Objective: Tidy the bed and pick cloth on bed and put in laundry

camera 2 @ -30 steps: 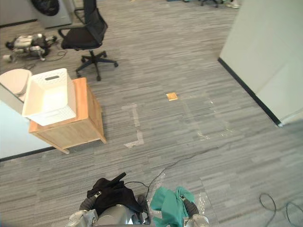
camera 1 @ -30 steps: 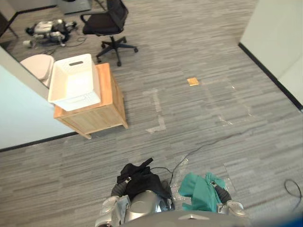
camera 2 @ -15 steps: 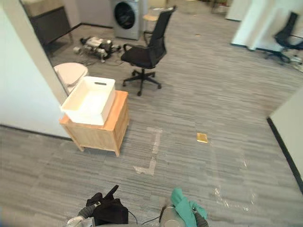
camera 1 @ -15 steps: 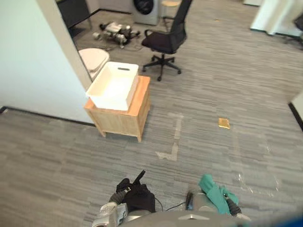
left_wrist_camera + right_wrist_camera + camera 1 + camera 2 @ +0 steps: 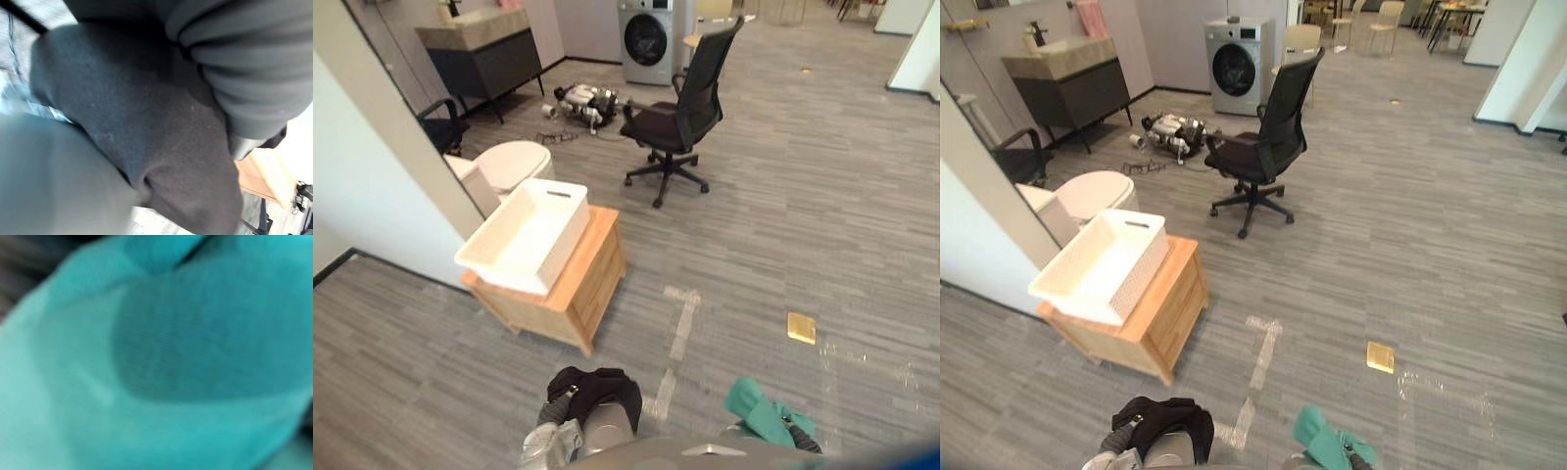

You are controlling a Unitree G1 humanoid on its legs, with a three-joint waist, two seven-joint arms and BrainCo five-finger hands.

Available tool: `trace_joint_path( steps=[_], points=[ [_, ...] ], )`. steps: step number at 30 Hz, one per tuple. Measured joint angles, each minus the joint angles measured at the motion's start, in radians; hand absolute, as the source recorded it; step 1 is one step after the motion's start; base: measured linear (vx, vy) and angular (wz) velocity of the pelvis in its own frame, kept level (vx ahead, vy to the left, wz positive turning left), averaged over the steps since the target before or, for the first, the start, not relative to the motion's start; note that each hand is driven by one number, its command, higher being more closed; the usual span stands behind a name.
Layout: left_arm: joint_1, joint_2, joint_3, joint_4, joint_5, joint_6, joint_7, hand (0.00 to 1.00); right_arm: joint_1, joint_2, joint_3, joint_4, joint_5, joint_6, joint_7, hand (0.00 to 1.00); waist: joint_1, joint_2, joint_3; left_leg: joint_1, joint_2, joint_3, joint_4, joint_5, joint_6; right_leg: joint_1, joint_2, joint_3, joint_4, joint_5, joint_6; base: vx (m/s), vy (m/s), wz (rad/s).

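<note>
Black cloth [image 5: 597,390] covers our left hand [image 5: 254,73] at 7 o'clock, teal cloth [image 5: 759,411] covers our right hand [image 5: 806,441] at 5 o'clock, we grip both cloths, and the white basket [image 5: 524,238] sits at 10 o'clock.

Around me the room was bright and evenly lit; only soft shadows lay under the chair [image 5: 662,123] and beside the cabinet [image 5: 579,296]

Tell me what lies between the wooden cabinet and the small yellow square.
Pale tape marks on otherwise bare grey floor, seen in both eye views.
</note>
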Motion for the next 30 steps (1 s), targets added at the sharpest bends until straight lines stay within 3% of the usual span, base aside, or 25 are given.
trace_joint_path(
  steps=[1,2,3,4,5,6,7,8,10,12,13,14,16,19,21,22,23,24,25,27,30],
  points=[
    [0.006,0.001,-0.004,0.004,0.0,0.0,-0.006,1.0,-0.026,-0.001,-0.009,0.009,-0.004,-0.01,0.011,1.0,0.004,0.0,0.01,0.019,-0.047,0.085,-0.267,0.002,0.015,0.047,-0.009,0.014,-0.027,-0.007,0.011,0.4,0.031,-0.48],
    [0.017,0.002,-0.01,0.004,0.0,0.0,-0.01,1.0,-0.03,-0.001,-0.019,0.008,-0.008,-0.02,0.015,1.0,0.003,0.001,0.01,0.04,-0.067,0.137,-0.407,0.039,0.028,0.06,-0.015,0.016,-0.03,-0.017,0.027,0.52,0.058,-0.32],
    [0.037,0.003,-0.021,0.014,-0.001,0.002,-0.019,1.0,-0.031,0.0,-0.045,0.006,-0.034,-0.043,0.028,1.0,0.002,0.016,0.016,0.09,-0.087,0.282,-0.613,0.163,0.199,0.093,-0.003,0.008,-0.031,-0.044,0.059,0.58,0.061,0.44],
    [0.022,0.039,-0.031,0.023,0.0,0.011,-0.029,1.0,-0.025,0.039,-0.066,0.016,-0.056,-0.065,0.033,1.0,-0.01,-0.045,0.012,0.12,-0.14,0.371,-0.646,0.166,0.195,0.139,-0.058,-0.03,-0.061,-0.054,0.08,0.46,0.048,0.68],
    [0.02,0.044,-0.038,0.023,0.0,0.013,-0.029,1.0,-0.022,0.042,-0.065,0.015,-0.062,-0.07,0.035,1.0,-0.014,-0.05,0.01,0.118,-0.142,0.399,-0.646,0.164,0.191,0.146,-0.066,-0.042,-0.072,-0.049,0.087,0.41,0.068,1.18],
    [0.01,0.055,-0.058,0.026,0.002,0.018,-0.029,1.0,-0.018,0.044,-0.067,0.015,-0.071,-0.09,0.037,1.0,-0.027,-0.055,0.005,0.102,-0.136,0.502,-0.63,0.118,0.148,0.167,-0.069,-0.078,-0.102,-0.023,0.113,0.31,0.109,1.06],
    [0.001,0.054,-0.061,0.044,-0.004,0.026,-0.029,1.0,-0.014,0.036,-0.067,0.016,-0.078,-0.101,0.032,1.0,-0.027,-0.041,-0.004,0.109,-0.138,0.529,-0.63,0.045,0.169,0.166,-0.064,-0.092,-0.091,-0.017,0.116,0.5,0.175,1.03],
    [0.001,0.05,-0.058,0.046,-0.009,0.034,-0.027,1.0,-0.013,0.032,-0.064,0.015,-0.086,-0.103,0.029,1.0,-0.024,-0.03,-0.01,0.11,-0.145,0.522,-0.633,0.012,0.203,0.154,-0.065,-0.092,-0.066,-0.017,0.116,0.55,0.177,0.64],
    [0.006,0.045,-0.058,0.054,-0.016,0.054,-0.019,1.0,-0.014,0.032,-0.072,0.018,-0.119,-0.102,0.02,1.0,0.005,-0.032,-0.014,0.141,-0.174,0.507,-0.639,-0.021,0.223,0.096,-0.117,-0.092,0.151,-0.038,0.153,0.46,0.123,0.32],
    [0.016,0.062,-0.084,0.059,-0.014,0.06,-0.016,1.0,-0.027,0.034,-0.058,0.008,-0.139,-0.107,0.006,1.0,0.005,-0.051,-0.017,0.216,-0.224,0.435,-0.658,-0.036,0.242,-0.086,-0.236,-0.072,0.661,0.031,0.189,0.45,0.051,0.7],
    [0.017,0.067,-0.096,0.062,-0.013,0.062,-0.015,1.0,-0.028,0.03,-0.052,0.004,-0.139,-0.11,0.002,1.0,0.001,-0.053,-0.017,0.241,-0.234,0.411,-0.67,-0.036,0.242,-0.118,-0.256,-0.072,0.745,0.028,0.186,0.42,-0.013,0.99],
    [0.019,0.066,-0.107,0.061,-0.015,0.063,-0.013,1.0,-0.028,0.017,-0.037,-0.007,-0.139,-0.117,-0.001,1.0,-0.003,-0.048,-0.016,0.301,-0.242,0.363,-0.701,-0.036,0.242,-0.175,-0.282,-0.073,0.851,0.007,0.153,0.38,-0.056,0.87],
    [0.016,0.068,-0.123,0.057,-0.049,0.065,0.003,1.0,-0.022,0.016,-0.037,-0.025,-0.139,-0.128,0.0,1.0,-0.007,-0.042,-0.016,0.37,-0.241,0.281,-0.747,-0.033,0.234,-0.263,-0.278,-0.053,0.861,-0.02,0.116,0.34,-0.115,1.22],
    [-0.017,0.07,-0.134,0.049,-0.095,0.081,0.02,1.0,0.004,0.032,-0.034,-0.055,-0.139,-0.137,-0.001,1.0,-0.024,-0.052,-0.021,0.406,-0.223,0.085,-0.787,-0.022,0.206,-0.4,-0.22,0.07,0.633,-0.051,0.102,0.27,-0.241,1.95],
    [-0.036,0.05,-0.13,0.038,-0.096,0.079,0.019,1.0,0.035,0.044,-0.024,-0.071,-0.135,-0.136,-0.003,1.0,-0.032,-0.056,-0.023,0.407,-0.213,-0.062,-0.782,-0.028,0.18,-0.418,-0.16,0.262,0.389,-0.035,0.11,0.24,-0.322,2.17],
    [-0.03,0.044,-0.12,0.03,-0.095,0.072,0.02,1.0,0.052,0.045,-0.002,-0.072,-0.133,-0.136,-0.006,1.0,-0.032,-0.066,-0.032,0.401,-0.214,-0.13,-0.763,-0.041,0.158,-0.41,-0.148,0.351,0.282,0.004,0.114,0.22,-0.288,1.67],
    [-0.027,0.044,-0.112,0.023,-0.094,0.07,0.021,1.0,0.062,0.047,0.012,-0.071,-0.133,-0.136,-0.009,1.0,-0.029,-0.078,-0.039,0.402,-0.215,-0.145,-0.753,-0.051,0.143,-0.406,-0.144,0.377,0.243,0.04,0.111,0.35,-0.506,1.54],
    [-0.006,0.047,-0.085,-0.002,-0.092,0.053,0.036,1.0,0.067,0.06,0.056,-0.071,-0.137,-0.127,-0.01,1.0,-0.008,-0.121,-0.06,0.4,-0.222,-0.152,-0.713,-0.089,0.1,-0.379,-0.158,0.39,0.19,0.11,0.139,0.3,-0.449,0.94],
    [-0.001,0.035,-0.076,0.002,-0.093,0.05,0.049,1.0,0.058,0.052,0.069,-0.07,-0.138,-0.122,-0.011,1.0,0.002,-0.11,-0.062,0.4,-0.194,-0.147,-0.687,-0.109,0.072,-0.355,-0.151,0.364,0.185,0.074,0.154,0.28,-0.436,0.78],
    [0.01,0.0,-0.072,0.002,-0.094,0.04,0.062,1.0,0.031,0.016,0.102,-0.078,-0.139,-0.115,0.001,1.0,-0.002,-0.067,-0.08,0.374,-0.124,-0.118,-0.668,-0.116,0.051,-0.333,-0.116,0.288,0.159,0.064,0.135,0.16,-0.311,0.64],
    [0.009,-0.026,-0.075,0.001,-0.094,0.033,0.08,1.0,0.011,0.015,0.119,-0.09,-0.138,-0.104,0.008,1.0,-0.003,-0.038,-0.092,0.366,-0.045,0.023,-0.713,-0.06,0.002,-0.274,-0.106,0.169,0.09,0.066,0.109,0.14,-0.308,1.11]
  ],
)
